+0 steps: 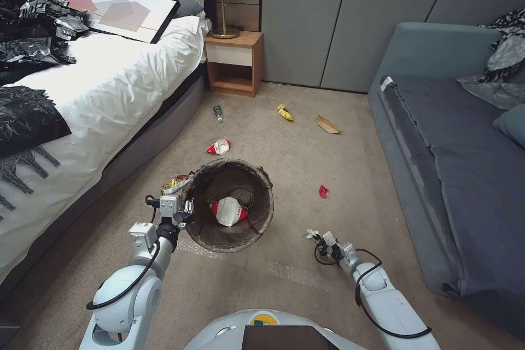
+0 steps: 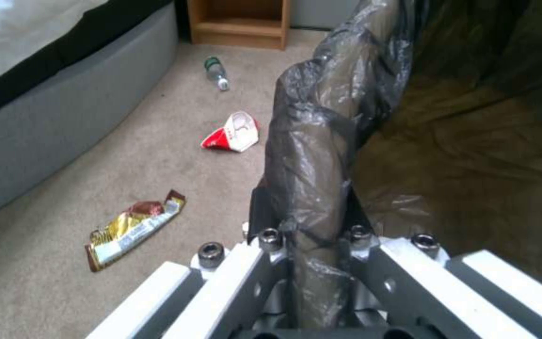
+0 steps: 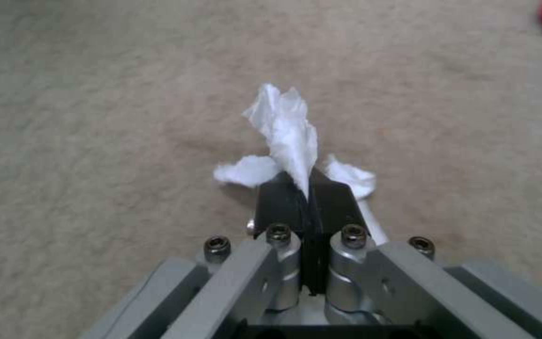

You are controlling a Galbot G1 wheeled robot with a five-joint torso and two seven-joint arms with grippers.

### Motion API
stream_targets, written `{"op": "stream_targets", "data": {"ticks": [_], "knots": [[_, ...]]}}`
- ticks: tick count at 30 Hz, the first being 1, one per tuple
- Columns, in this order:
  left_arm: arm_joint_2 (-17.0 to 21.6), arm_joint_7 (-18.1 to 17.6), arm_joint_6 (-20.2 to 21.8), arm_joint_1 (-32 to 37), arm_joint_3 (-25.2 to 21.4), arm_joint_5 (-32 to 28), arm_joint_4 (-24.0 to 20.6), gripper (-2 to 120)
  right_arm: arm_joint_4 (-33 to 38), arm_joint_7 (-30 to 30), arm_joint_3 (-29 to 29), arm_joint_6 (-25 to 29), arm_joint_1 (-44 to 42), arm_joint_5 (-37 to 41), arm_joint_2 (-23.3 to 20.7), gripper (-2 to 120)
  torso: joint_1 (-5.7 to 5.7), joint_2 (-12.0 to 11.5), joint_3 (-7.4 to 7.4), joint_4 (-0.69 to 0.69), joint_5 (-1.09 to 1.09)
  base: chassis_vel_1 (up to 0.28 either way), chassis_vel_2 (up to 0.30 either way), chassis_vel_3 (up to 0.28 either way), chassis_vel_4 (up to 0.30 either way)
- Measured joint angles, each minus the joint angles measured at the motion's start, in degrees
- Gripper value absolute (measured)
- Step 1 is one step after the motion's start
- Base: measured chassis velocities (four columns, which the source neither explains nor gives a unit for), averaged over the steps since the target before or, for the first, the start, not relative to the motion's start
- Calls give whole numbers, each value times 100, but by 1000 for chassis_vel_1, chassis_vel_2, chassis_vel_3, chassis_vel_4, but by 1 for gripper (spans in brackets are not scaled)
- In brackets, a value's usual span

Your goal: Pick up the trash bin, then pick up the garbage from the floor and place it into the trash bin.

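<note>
The trash bin (image 1: 229, 205), lined with a dark bag, hangs off the floor with my left gripper (image 1: 187, 211) shut on its near-left rim (image 2: 312, 188). A crumpled red-and-white carton (image 1: 228, 211) lies inside it. My right gripper (image 1: 317, 237) is shut on a white tissue wad (image 3: 283, 136), low over the carpet to the bin's right. More garbage lies about: a red-and-white carton (image 1: 218, 146), a green bottle (image 1: 218, 113), a yellow wrapper (image 1: 284, 112), a brown paper bag (image 1: 328, 124), a red scrap (image 1: 323, 191) and a gold snack wrapper (image 2: 134, 227) beside the bin.
A bed (image 1: 109, 93) with black bags and a framed picture runs along the left. A wooden nightstand (image 1: 234, 63) with a lamp stands at the back wall. A blue-grey sofa (image 1: 459, 158) lines the right. Open carpet (image 1: 355, 175) lies between them.
</note>
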Motion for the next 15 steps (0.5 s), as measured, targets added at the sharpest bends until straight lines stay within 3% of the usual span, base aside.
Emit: {"op": "stream_targets", "data": {"ticks": [3,4,6,7,15], "knots": [[0,0,0,-3,0,0,2,0,67,57,9,22,-26,45,-5,0,0,0,0,0,5,0,0,0,0],[2,0,0,-5,1,0,11,0,183,143,27,47,-65,112,-23,0,0,0,0,0,-6,0,0,0,0],[4,1,0,-5,4,-1,26,0,306,214,31,67,-106,181,-29,0,0,0,0,-4,-8,0,0,0,0],[5,1,0,-5,5,-1,38,0,486,299,24,83,-162,263,-34,0,0,0,0,-2,3,0,0,0,0],[17,0,-1,-8,21,-12,62,0,2043,837,16,94,-659,732,-111,0,0,0,-1,1,0,0,0,0,0]]}}
